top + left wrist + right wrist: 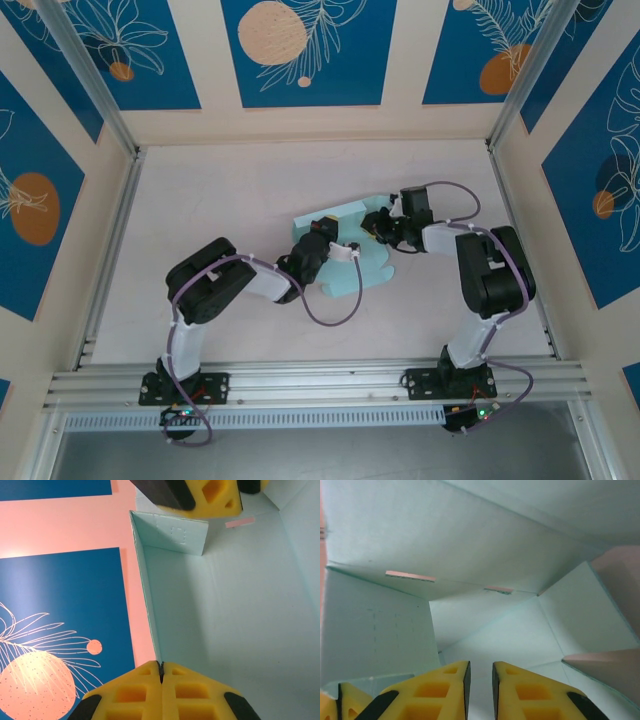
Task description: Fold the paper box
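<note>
The paper box (368,266) is a pale mint card sheet lying partly folded in the middle of the table, between the two arms. In the left wrist view one wall of the paper box (225,620) stands upright, and its edge runs straight into the seam of my left gripper (161,667), which is shut on it. One yellow finger of the right gripper (210,495) hangs over the far corner. My right gripper (480,680) is inside the folded card (470,535), its jaws a narrow gap apart with nothing between them. From above, the left gripper (318,232) and right gripper (378,225) meet over the sheet.
The white table (230,190) is fenced by aluminium rails (110,250) on the left and right and along the near edge. Cream walls with blue leaf panels (300,50) rise close behind and on both sides.
</note>
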### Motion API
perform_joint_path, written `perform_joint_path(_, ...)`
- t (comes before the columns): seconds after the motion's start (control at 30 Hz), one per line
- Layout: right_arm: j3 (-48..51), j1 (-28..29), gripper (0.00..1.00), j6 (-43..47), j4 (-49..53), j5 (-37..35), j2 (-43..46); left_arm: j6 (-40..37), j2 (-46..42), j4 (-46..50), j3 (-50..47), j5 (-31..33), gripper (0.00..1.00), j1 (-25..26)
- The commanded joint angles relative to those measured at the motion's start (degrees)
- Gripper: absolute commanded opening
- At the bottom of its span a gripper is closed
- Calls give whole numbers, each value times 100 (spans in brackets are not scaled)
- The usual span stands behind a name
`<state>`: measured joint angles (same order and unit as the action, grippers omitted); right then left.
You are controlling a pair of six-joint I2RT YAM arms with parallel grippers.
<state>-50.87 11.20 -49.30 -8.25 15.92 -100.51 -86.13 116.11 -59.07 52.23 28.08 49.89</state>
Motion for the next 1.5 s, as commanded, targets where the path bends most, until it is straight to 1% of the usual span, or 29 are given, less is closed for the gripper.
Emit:
perform_joint_path(0.0,-37,-128,22,306,541,-390,427,-127,205,236,-7,-77,0,9)
perform_joint_path(0.17,-225,-249,21,432,1197,-897,466,-165,203,182,-12,-77,0,13)
perform_joint_path(0.23,-387,-272,14,455,1539,-1143,370,-185,193,178,-28,-74,0,12)
perform_joint_path(0.37,-643,-297,6,416,1961,-1351,116,-193,184,180,-20,-79,0,12)
perform_joint_path(0.57,-991,-320,5,351,2299,-1412,-342,-221,158,161,-28,-79,0,23)
perform_joint_path(0.77,-1191,-297,3,421,2059,-1099,-723,-259,147,134,-29,-86,0,28)
perform_joint_path(0.97,-1109,-67,4,513,1409,-735,-582,-317,168,136,-28,-86,0,38)
perform_joint_path(1.13,-1100,136,4,628,1243,-696,-509,-319,186,122,-28,-66,0,47)
perform_joint_path(1.47,-907,216,5,695,982,-677,-259,-324,210,132,-20,-61,0,47)
